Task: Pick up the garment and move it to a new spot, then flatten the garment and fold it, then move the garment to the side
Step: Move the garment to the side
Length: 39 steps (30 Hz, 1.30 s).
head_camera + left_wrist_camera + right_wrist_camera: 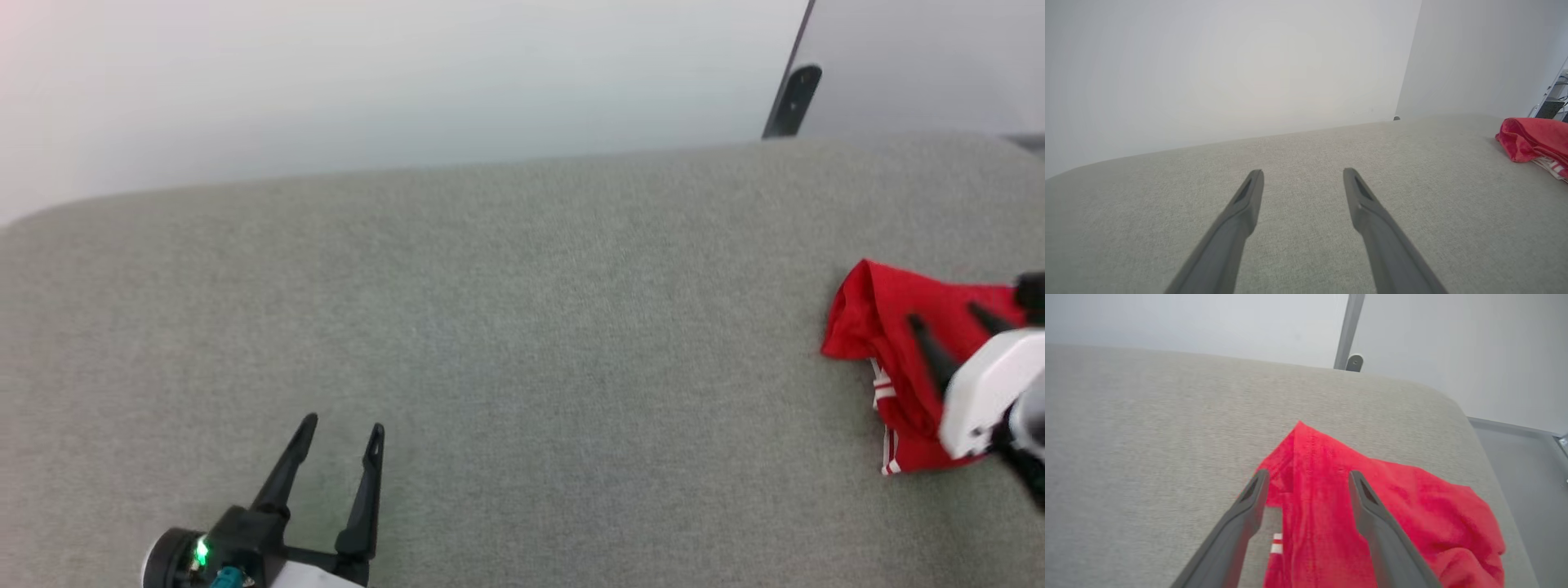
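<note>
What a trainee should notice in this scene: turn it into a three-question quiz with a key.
1. True or false: the right gripper is shut on the garment.
2. Multiple choice: the left gripper is above A) the garment, B) bare grey padded surface, C) the right gripper.
3. Fill in: the garment lies crumpled near the surface's ____ end, by the robot's own sides.

Key: 1 false, its fingers are open, spread over a red fold; 2 B; 3 right.
</note>
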Motion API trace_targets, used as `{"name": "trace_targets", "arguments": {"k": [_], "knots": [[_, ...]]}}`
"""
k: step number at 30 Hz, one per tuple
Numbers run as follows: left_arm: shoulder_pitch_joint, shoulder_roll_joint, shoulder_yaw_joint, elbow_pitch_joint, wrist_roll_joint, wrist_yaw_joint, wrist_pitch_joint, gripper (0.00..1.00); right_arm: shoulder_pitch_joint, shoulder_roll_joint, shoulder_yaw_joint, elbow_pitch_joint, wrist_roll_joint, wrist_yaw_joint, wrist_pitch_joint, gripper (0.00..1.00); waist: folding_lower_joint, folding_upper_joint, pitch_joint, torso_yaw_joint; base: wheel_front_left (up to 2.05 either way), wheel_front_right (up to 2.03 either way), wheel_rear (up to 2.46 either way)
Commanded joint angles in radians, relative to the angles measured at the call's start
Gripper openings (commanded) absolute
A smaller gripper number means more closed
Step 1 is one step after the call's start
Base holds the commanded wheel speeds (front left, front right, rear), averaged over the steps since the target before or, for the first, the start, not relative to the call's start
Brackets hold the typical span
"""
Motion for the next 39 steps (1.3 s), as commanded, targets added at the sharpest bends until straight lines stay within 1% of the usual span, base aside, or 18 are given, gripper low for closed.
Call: {"name": "trace_targets", "arguments": {"k": [1,6,11,16,21,26,31,35,39], "knots": [[0.006,-0.002,0.002,0.003,-0.002,-0.003,0.000,1.00,0.020,0.005,0.008,-0.006,0.004,-0.002,-0.008,1.00,0.0000,0.0000,-0.055,0.030,0.00,0.00,0.00],[0.013,-0.001,0.016,0.037,-0.022,-0.003,0.000,1.00,0.079,0.075,0.050,-0.047,0.037,-0.002,-0.053,1.00,0.0000,0.0000,-0.105,0.048,0.00,0.00,0.00],[0.020,-0.001,0.032,0.059,-0.035,-0.003,0.000,1.00,0.131,0.145,0.038,-0.071,0.043,-0.002,-0.128,1.00,0.0000,0.0000,-0.132,0.058,0.00,0.00,0.00],[0.038,-0.007,0.051,0.090,-0.052,-0.003,0.000,1.00,0.207,0.177,0.019,-0.109,0.026,-0.002,-0.168,1.00,0.0000,0.0000,-0.150,0.067,0.00,0.00,0.00],[0.074,-0.016,0.060,0.097,-0.066,-0.003,0.000,1.00,0.313,0.191,-0.052,-0.190,0.015,-0.002,-0.180,1.00,0.0000,0.0000,-0.158,0.071,0.00,0.00,0.00],[0.119,-0.018,0.070,0.084,-0.083,-0.003,0.000,1.00,0.430,0.215,-0.139,-0.307,-0.012,-0.002,-0.159,1.00,0.0000,0.0000,-0.156,0.075,0.00,0.00,0.00],[0.187,-0.023,0.087,0.033,-0.092,0.006,0.000,1.00,0.541,0.261,-0.215,-0.435,-0.048,-0.002,-0.120,1.00,0.0000,0.0000,-0.154,0.075,0.00,0.00,0.00],[0.226,-0.020,0.091,-0.001,-0.093,0.009,0.000,1.00,0.600,0.297,-0.250,-0.520,-0.080,-0.002,-0.081,1.00,0.0000,0.0000,-0.150,0.072,0.00,0.00,0.00],[0.241,-0.021,0.084,-0.013,-0.090,0.015,0.001,1.00,0.627,0.320,-0.268,-0.572,-0.097,-0.002,-0.050,1.00,0.0000,0.0000,-0.150,0.070,0.00,0.00,0.00]]}}
